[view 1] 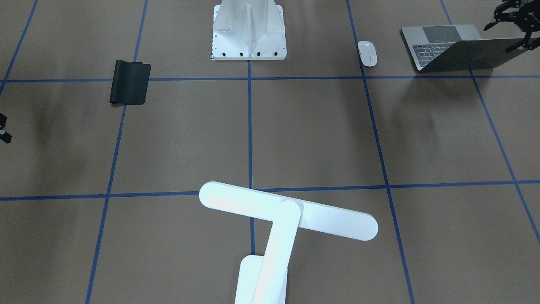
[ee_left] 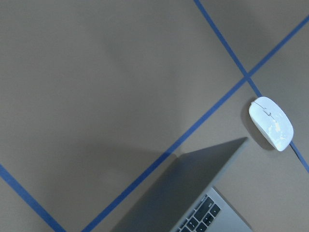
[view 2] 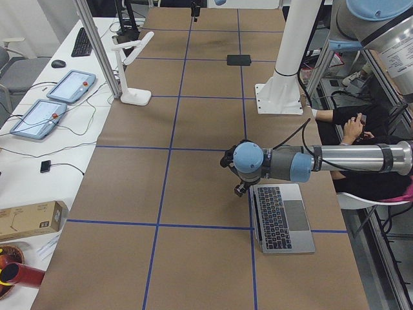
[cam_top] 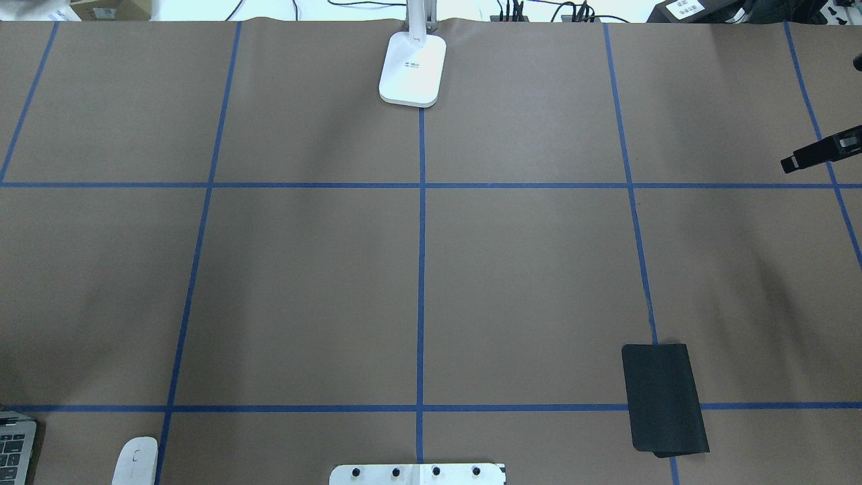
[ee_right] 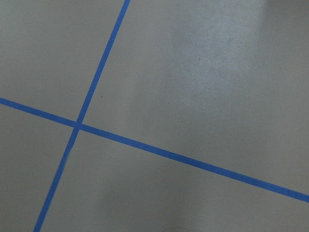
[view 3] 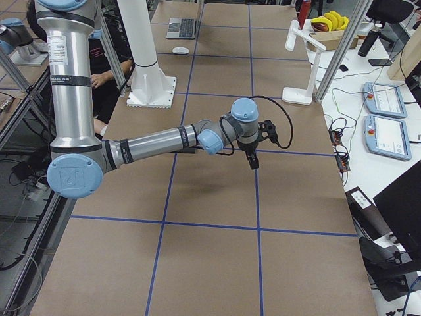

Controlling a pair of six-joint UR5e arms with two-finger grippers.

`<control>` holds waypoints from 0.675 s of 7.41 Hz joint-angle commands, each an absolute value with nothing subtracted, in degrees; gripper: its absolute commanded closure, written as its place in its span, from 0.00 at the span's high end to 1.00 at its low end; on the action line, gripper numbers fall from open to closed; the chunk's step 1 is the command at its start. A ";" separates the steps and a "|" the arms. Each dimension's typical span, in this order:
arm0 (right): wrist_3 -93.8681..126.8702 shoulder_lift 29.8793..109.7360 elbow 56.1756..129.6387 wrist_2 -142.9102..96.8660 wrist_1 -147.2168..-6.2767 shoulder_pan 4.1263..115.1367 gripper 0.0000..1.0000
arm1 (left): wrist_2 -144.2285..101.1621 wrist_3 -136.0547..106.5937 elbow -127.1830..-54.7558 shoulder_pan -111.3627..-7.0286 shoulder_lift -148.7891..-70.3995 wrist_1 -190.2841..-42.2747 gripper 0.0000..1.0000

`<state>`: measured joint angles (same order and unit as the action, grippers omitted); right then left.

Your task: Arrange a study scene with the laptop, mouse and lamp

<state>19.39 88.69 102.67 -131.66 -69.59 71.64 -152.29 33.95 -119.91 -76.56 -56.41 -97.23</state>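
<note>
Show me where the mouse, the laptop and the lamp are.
mouse (view 1: 367,53), front-facing view, top shell.
laptop (view 1: 428,52), front-facing view, keyboard.
lamp (view 1: 333,220), front-facing view, bar head.

White lamp (cam_top: 412,71) base at 12 o'clock; mouse (cam_top: 136,461) and laptop (cam_top: 15,448) corner at 8; black pad (cam_top: 663,397) at 4; pedestal plate (cam_top: 417,474) at 6; right gripper (cam_top: 818,154) tip at 3.

My left arm (view 2: 342,158) reaches out low and nearly level, and the left gripper (view 1: 502,37) has its fingers spread apart. My right arm (view 3: 151,141) stretches forward, with the right gripper (view 3: 253,161) pointing down; I can't make out its fingers.
</note>
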 commanded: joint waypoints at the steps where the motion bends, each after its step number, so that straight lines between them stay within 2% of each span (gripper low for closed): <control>1: 19.25 88.59 102.48 -131.49 -69.52 71.63 1.00 | -150.57 39.53 -120.23 -73.67 -57.56 -97.29 1.00; 5: 19.25 88.42 102.39 -131.48 -69.52 71.63 1.00 | -145.90 41.92 -120.32 -66.91 -61.17 -97.56 1.00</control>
